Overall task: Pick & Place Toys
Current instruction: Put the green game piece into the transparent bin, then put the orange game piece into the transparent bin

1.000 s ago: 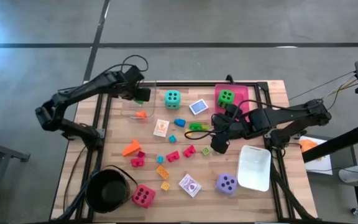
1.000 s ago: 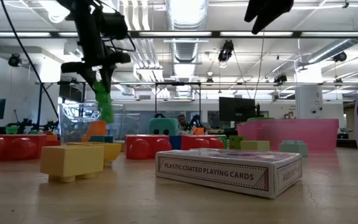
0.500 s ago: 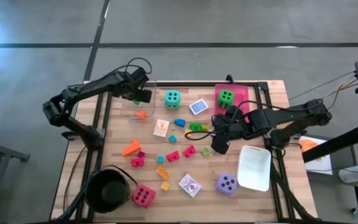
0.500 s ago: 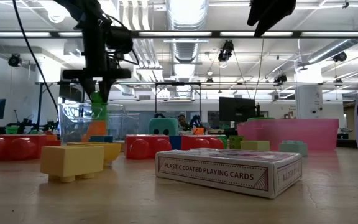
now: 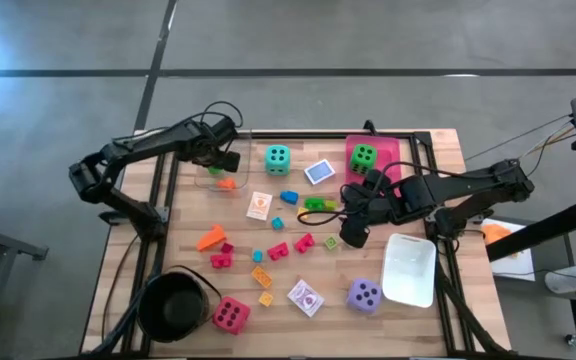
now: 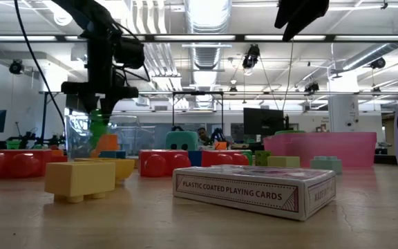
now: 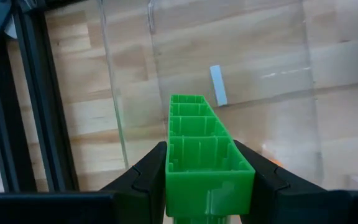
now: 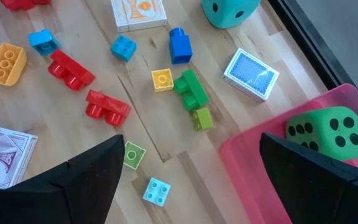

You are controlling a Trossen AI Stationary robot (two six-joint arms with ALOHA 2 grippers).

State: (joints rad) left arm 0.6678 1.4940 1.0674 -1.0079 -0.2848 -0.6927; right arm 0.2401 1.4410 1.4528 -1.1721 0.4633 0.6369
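Grey concrete floor (image 5: 368,40) surrounds the wooden table (image 5: 438,150); fluorescent ceiling lights (image 6: 206,14) brighten the workshop behind.

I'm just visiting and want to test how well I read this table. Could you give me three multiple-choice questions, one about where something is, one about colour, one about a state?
1. Where does the green die sit?
A. in the pink tray
B. in the black pot
C. on the floor

2. What colour is the block in the left gripper?
A. red
B. green
C. yellow

3. How is the right gripper?
A. shut on a card
B. shut on a die
C. open, holding nothing

Answers: 1 A, the high view shows it inside the tray. 2 B, the left wrist view shows green between the fingers. 3 C, its fingers stand wide apart above the table.
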